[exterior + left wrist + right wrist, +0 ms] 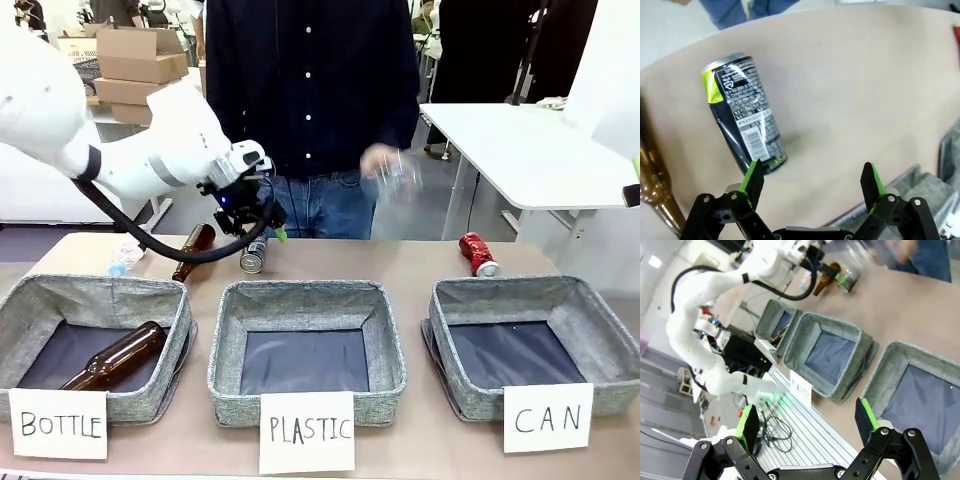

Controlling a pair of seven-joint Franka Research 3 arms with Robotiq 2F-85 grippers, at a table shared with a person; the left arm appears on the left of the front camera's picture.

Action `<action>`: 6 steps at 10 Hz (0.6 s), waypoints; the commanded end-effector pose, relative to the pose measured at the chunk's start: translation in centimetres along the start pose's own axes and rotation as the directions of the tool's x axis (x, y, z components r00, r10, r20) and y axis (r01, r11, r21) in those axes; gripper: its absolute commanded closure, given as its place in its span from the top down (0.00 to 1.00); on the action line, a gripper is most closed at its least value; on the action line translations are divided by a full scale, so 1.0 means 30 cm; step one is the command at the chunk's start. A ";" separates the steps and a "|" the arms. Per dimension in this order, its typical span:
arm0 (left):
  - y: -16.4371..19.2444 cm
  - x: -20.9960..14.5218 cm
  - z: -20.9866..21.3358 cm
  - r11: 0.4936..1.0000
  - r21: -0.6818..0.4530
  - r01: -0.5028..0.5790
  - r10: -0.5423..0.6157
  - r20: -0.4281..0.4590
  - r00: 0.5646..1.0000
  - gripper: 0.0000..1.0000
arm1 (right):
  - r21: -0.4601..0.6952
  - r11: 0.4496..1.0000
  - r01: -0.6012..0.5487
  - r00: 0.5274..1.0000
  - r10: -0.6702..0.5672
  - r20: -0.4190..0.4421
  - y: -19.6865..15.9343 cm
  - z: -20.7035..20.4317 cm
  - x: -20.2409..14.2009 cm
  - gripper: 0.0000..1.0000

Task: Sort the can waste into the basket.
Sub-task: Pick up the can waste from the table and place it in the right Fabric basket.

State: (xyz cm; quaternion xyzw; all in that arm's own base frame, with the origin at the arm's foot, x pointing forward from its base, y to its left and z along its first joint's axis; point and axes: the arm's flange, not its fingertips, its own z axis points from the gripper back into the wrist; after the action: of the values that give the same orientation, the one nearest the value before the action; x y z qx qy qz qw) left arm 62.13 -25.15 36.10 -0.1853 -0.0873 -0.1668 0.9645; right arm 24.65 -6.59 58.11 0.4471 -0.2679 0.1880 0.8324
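The dark can (254,256) lies on the table behind the PLASTIC basket. My left gripper (266,230) hovers just above it, open. In the left wrist view the black can (745,117), with a lime-green patch and a barcode, lies tilted ahead of the open gripper (812,182), nearer its left finger (753,179), outside the jaws. The dented red can (479,254) lies behind the basket signed CAN (535,295), which holds nothing. My right gripper (807,420) is open in the air off to the right of that basket (900,352).
The PLASTIC basket (305,300) holds nothing; the BOTTLE basket (40,300) holds one brown bottle (115,357). Another brown bottle (193,252) lies left of the dark can. A person behind the table moves a blurred hand (392,172) holding something clear.
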 end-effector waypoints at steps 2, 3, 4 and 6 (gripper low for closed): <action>0.011 0.024 -0.067 0.994 0.097 -0.051 0.053 -0.014 0.998 1.00 | 0.020 0.999 -0.025 1.000 0.025 0.018 0.002 -0.002 0.005 1.00; 0.014 0.026 -0.082 0.991 0.122 -0.057 0.060 -0.028 0.998 1.00 | 0.020 0.999 -0.025 1.000 0.025 0.018 0.002 -0.002 0.005 1.00; 0.016 0.034 -0.100 0.990 0.135 -0.052 0.058 -0.044 0.997 1.00 | 0.020 0.999 -0.025 1.000 0.025 0.018 0.002 -0.002 0.005 1.00; 0.015 0.058 -0.139 0.989 0.145 -0.034 0.045 -0.070 0.997 1.00 | 0.020 0.999 -0.025 1.000 0.025 0.018 0.002 -0.002 0.005 1.00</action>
State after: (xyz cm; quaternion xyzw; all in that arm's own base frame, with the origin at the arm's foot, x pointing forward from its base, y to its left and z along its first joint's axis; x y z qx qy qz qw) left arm 63.31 -26.30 32.26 -0.1270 -0.0672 -0.1516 0.9779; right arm 24.64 -6.59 58.11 0.4471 -0.2679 0.1880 0.8324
